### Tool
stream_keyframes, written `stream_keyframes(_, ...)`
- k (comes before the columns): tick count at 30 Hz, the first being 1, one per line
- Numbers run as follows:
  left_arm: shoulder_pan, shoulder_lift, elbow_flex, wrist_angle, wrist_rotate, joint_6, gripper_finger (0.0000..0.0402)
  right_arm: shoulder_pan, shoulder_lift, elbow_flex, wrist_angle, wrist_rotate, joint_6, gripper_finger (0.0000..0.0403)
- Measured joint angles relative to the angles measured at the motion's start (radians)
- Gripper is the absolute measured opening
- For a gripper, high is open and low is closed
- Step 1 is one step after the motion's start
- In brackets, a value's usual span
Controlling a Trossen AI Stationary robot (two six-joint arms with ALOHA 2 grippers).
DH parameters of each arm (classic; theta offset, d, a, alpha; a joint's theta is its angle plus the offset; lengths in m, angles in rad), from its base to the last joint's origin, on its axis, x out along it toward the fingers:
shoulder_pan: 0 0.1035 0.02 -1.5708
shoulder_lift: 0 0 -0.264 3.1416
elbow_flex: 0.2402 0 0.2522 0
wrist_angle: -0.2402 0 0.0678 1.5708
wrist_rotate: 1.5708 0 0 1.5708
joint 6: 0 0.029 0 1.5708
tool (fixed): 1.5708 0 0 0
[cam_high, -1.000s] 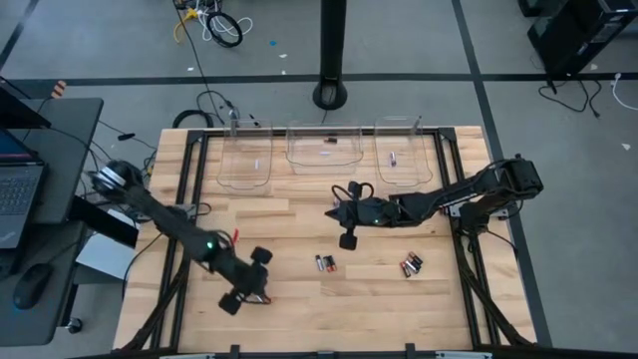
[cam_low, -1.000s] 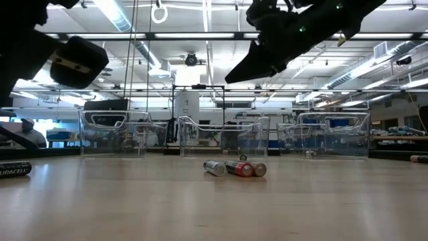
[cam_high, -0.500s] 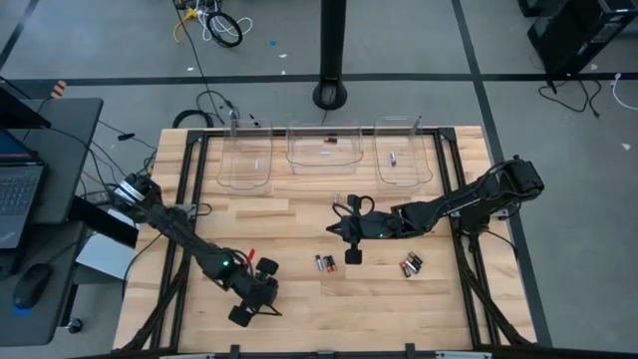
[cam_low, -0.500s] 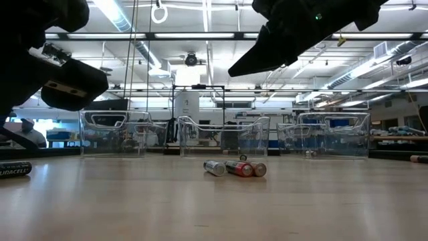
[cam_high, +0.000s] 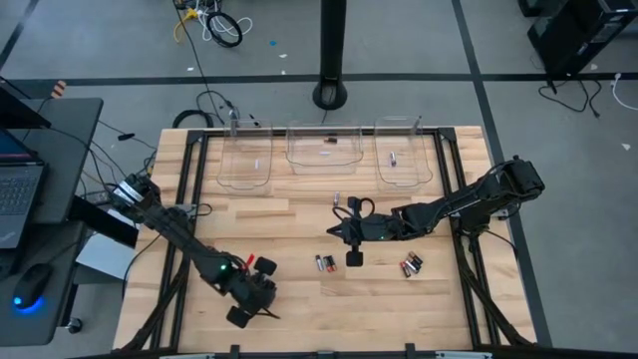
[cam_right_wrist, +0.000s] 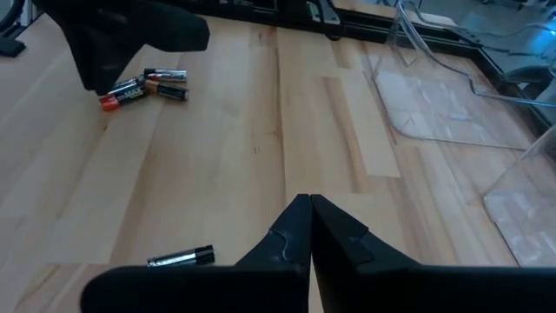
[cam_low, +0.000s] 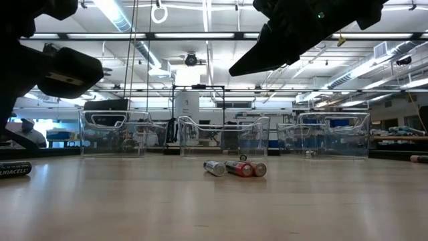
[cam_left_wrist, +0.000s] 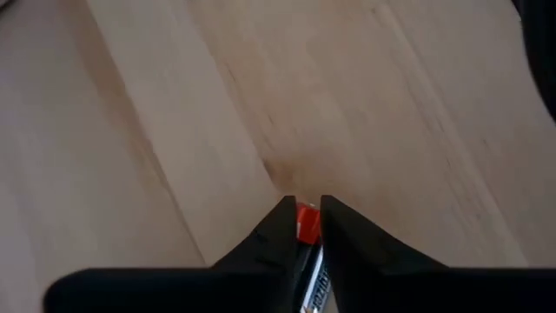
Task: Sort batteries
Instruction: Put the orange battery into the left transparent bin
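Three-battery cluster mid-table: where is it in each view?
High view: three-battery cluster lies near the table's centre, on the side away from the bins.
Low view: mid-picture on the tabletop.
Left wrist view: not in it.
Right wrist view: probably the group at upper left.
Shared landmark: the clear bins along the far edge.

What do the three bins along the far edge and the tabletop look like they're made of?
The bins look like clear, glossy plastic: the surface beneath shows through them and their rims catch the light. The tabletop looks like pale wood in glued strips, matte, with grain lines visible.
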Motion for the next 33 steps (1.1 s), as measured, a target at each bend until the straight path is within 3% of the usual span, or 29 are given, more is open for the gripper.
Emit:
stream_keyframes(12, 0.001, 0.004, 0.0, 0.005, -0.016, 0.0, 0.0157, 0.0, 0.0, 0.0, 0.0, 0.0, 0.001, 0.0016)
stream_keyframes(33, 0.004, 0.106, 0.046, -0.062, -0.001, -0.005, 0.0147, 0.0, 0.0, -0.079, 0.082, 0.003, 0.042, 0.0021)
